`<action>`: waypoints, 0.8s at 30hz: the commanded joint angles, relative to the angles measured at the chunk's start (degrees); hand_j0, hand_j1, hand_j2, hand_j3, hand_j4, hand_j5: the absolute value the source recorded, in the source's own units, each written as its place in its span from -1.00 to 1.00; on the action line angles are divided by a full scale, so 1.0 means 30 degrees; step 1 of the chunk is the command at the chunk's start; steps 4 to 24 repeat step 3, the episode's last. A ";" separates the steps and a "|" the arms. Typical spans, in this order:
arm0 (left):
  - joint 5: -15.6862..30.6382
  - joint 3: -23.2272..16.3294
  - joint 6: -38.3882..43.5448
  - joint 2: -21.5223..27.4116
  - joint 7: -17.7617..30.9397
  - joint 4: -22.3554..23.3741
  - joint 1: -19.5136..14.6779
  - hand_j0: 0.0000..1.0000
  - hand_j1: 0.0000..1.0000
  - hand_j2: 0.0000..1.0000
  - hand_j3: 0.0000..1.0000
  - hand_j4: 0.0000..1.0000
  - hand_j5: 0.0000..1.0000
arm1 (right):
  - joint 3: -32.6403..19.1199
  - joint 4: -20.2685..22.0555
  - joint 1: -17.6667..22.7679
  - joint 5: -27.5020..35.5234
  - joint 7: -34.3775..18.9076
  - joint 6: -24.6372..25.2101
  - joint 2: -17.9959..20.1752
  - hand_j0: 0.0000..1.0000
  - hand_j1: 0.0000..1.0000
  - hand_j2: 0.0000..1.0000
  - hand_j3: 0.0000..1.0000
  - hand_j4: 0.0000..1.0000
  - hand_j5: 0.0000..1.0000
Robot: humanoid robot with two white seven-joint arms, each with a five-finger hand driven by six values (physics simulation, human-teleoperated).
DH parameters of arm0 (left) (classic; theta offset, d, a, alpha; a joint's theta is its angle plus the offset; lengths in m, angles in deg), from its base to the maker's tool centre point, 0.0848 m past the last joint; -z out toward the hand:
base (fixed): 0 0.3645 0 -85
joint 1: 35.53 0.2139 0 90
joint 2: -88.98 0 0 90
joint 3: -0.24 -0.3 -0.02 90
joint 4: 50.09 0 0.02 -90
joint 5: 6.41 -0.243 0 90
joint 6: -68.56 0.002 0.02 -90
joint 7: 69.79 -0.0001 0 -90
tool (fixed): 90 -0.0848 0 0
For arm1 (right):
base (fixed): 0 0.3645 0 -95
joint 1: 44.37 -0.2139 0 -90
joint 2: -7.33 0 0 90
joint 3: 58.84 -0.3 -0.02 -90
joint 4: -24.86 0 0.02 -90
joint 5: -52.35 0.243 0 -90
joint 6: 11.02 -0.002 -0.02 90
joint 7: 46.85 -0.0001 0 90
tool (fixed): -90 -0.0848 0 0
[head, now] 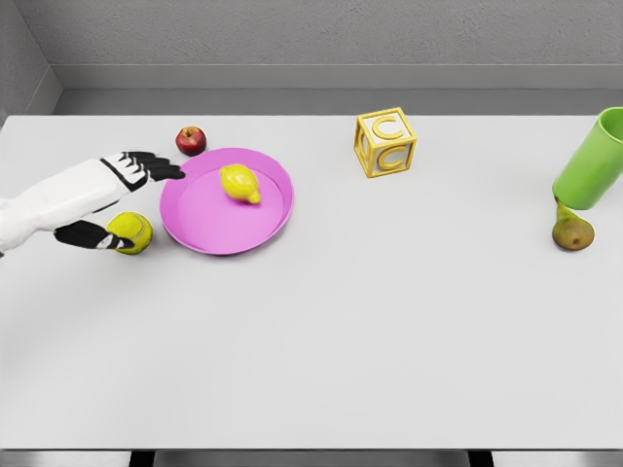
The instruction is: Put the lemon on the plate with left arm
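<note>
1. Left hand sits at the plate's left edge with fingers spread and nothing in its grip; the dark fingertips reach toward the rim and the thumb lies against a yellow-green ball just beside the plate.
2. The lemon already lies inside the pink plate, a little above the middle, clear of the rim. By the look of it, the placing is done and what remains is pulling the hand away.
3. To do that well, lift the hand first, then draw it back to the left, so the fingers do not catch the rim and tip the plate or roll the lemon.
4. Mind the ball under the thumb: a sideways sweep could knock it into the plate. The red apple just behind the fingers calls for the same care.
5. The lettered block, green cup and pear stand well apart on the worktop and need no attention. The right arm is out of view.
</note>
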 commanded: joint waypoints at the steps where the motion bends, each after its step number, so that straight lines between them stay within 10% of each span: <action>1: 0.0140 0.0213 -0.0015 0.0052 -0.0010 0.0059 0.0029 1.00 1.00 1.00 1.00 1.00 1.00 | -0.0006 0.0003 0.0000 0.0007 -0.0002 -0.0001 -0.0001 1.00 1.00 1.00 1.00 1.00 1.00; 24: 0.0140 0.0447 -0.0015 0.0081 -0.0009 0.0059 0.0147 1.00 1.00 1.00 1.00 1.00 1.00 | -0.0006 0.0003 0.0000 0.0007 -0.0002 -0.0001 -0.0001 1.00 1.00 1.00 1.00 1.00 1.00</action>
